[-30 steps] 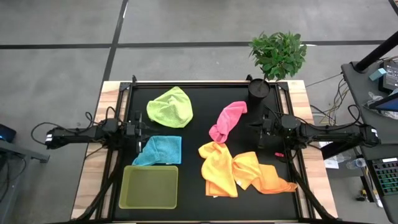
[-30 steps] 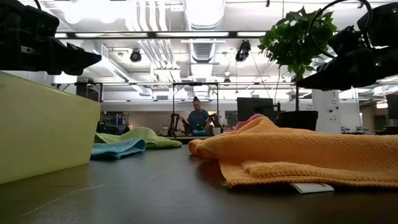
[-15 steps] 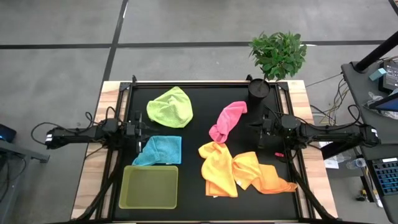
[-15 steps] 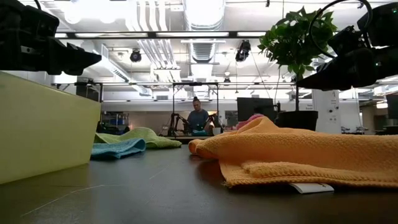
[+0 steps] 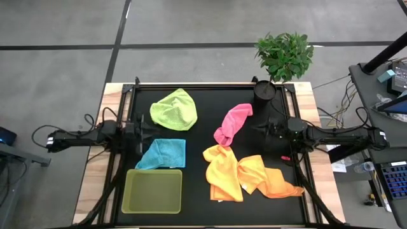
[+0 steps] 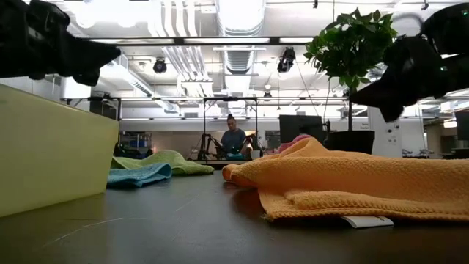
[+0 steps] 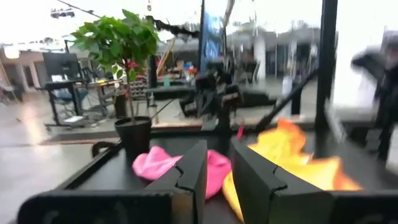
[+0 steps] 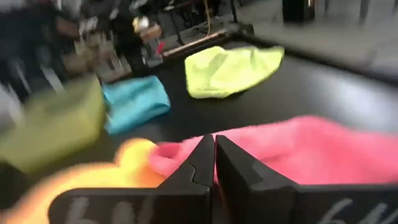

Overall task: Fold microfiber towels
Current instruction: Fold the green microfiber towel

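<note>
black table (image 5: 203, 95), scattered towels (image 5: 254, 175), potted plant (image 5: 284, 56)

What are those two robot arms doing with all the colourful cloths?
Nothing is being held yet. The left gripper hangs by the light blue towel; the right gripper hangs beside the pink towel, its fingers shut and empty. The lime green, yellow and orange towels lie crumpled and unfolded.

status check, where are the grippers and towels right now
Left gripper slightly open, empty, above blue towel. Right gripper shut, empty, beside pink towel. No towels folded.
</note>
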